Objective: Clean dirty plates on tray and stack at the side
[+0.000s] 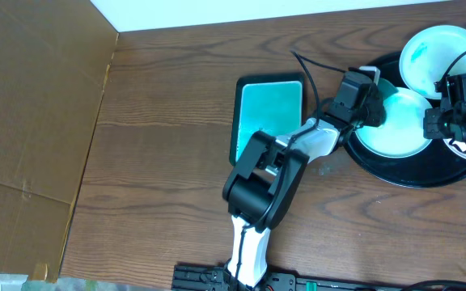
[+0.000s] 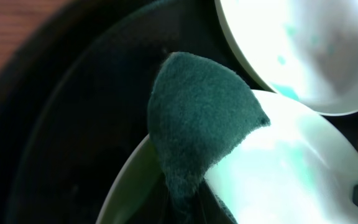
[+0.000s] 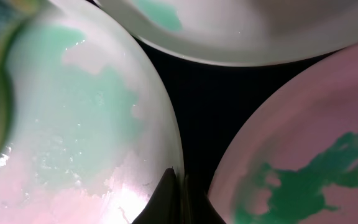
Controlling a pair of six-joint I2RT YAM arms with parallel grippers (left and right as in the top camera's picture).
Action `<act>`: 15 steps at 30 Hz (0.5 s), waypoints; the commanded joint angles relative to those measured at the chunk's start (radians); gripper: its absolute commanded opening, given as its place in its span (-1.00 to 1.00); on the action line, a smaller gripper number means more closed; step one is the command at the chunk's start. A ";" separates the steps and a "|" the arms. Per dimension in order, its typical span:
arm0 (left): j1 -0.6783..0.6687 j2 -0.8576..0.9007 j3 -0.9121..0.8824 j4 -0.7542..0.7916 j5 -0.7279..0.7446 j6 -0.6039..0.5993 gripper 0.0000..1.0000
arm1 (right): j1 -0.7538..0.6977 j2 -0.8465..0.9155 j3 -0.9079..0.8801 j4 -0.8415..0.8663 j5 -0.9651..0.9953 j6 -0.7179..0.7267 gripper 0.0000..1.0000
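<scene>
Clamping sponge (image 2: 197, 124) tight in left gripper (image 1: 376, 113), pressed on left rim of middle plate (image 1: 399, 133). Resting right gripper (image 1: 437, 121), fingers together, at that plate's right rim; cannot tell whether pinching it. Finding middle, far plate (image 1: 427, 52) and third plate (image 3: 303, 155), teal-smeared, on tray (image 1: 411, 174), right side.

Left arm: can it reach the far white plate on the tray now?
Probably yes: left end effector, shut on the dark green sponge, is at the adjacent round white plate; the far plate lies uncovered, right arm beside it.
</scene>
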 commanded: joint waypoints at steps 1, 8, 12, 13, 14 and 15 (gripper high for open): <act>-0.002 0.031 -0.015 -0.016 -0.039 -0.017 -0.86 | -0.006 0.027 0.001 -0.018 0.050 -0.004 -0.98; -0.001 -0.015 -0.014 -0.079 -0.438 0.054 -0.86 | -0.005 0.027 0.001 -0.047 0.050 -0.017 -0.98; -0.001 -0.101 -0.014 -0.131 -0.494 0.053 -0.86 | -0.002 0.027 0.001 -0.044 0.050 -0.034 -0.98; -0.001 -0.122 -0.014 -0.136 -0.494 0.053 -0.86 | 0.002 0.027 0.001 -0.041 0.050 -0.035 -0.98; -0.003 -0.148 -0.014 -0.137 -0.492 0.053 -0.86 | 0.005 0.027 0.001 -0.037 0.050 -0.040 -0.98; -0.005 -0.177 -0.014 -0.140 -0.486 0.053 -0.86 | 0.011 0.027 0.001 -0.030 0.050 -0.053 -0.98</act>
